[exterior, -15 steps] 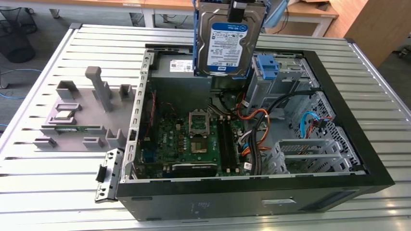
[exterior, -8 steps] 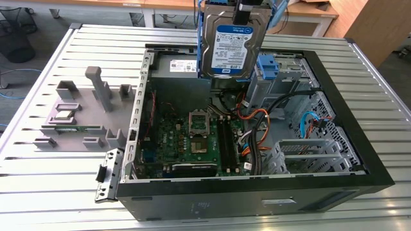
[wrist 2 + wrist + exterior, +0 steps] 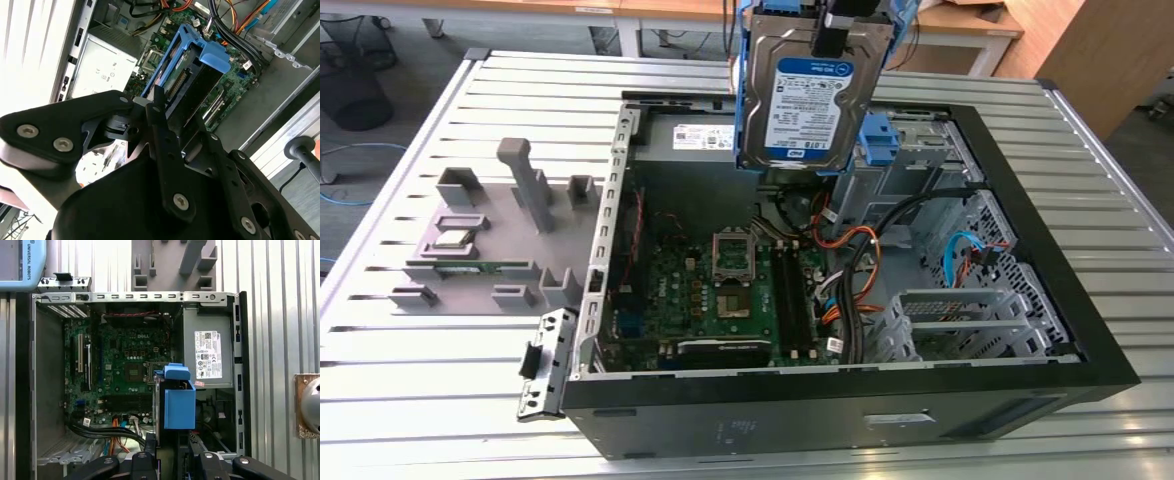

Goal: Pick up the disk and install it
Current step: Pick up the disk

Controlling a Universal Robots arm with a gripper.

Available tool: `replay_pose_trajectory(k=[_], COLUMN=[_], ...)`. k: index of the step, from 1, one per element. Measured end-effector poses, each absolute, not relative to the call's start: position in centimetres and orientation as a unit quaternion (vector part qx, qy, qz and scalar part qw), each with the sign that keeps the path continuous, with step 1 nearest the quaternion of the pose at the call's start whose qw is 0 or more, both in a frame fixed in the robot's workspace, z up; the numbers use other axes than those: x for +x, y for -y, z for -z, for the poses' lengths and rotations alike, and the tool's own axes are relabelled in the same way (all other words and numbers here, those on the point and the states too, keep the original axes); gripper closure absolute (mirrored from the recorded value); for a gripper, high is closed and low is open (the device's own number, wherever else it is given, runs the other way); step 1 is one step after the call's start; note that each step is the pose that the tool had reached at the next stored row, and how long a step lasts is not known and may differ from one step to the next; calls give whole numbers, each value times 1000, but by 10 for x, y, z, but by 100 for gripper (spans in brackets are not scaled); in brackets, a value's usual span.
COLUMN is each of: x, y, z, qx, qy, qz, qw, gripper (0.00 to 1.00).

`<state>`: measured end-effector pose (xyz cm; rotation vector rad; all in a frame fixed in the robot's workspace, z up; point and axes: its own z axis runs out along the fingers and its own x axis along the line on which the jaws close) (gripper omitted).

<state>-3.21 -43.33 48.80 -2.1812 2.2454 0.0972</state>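
Cut off: the top edge of the exterior view crops the pincer [image 3: 833,38], so we see only its dark fingers and blue parts. The upper end of the disk [image 3: 811,105] is cropped there too.
Hidden: the hanging disk covers part of the far wall of the computer case [image 3: 1087,340]. It also covers one end of the power-supply box [image 3: 687,135].
Hard to make out: in both wrist views we see the disk from its end, blue bracket [image 3: 179,400] foremost, with the label out of sight. We cannot judge how high its lower edge rides above the boards.
Pincer: clamped on the disk's upper end, fingers pressing it from both faces.
Disk: directly below the pincer and upright, with the white-and-blue label facing the exterior camera. It is in the air over the far part of the open case, between the motherboard [image 3: 720,290] and the power-supply box.
Case: lying open on the slatted counter [image 3: 440,400], from the middle towards the edge at the exterior view's right.
Fixture: grey moulded block [image 3: 487,235] near the counter's edge at the exterior view's left, well apart from the disk.
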Motion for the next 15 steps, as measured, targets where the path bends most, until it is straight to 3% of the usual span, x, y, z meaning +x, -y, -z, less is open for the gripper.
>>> replay_pose_trajectory(k=[15], x=[-25], y=[433], z=[-488], qx=[-696], qy=[-717], qz=[-31], qw=[5], gripper=[65])
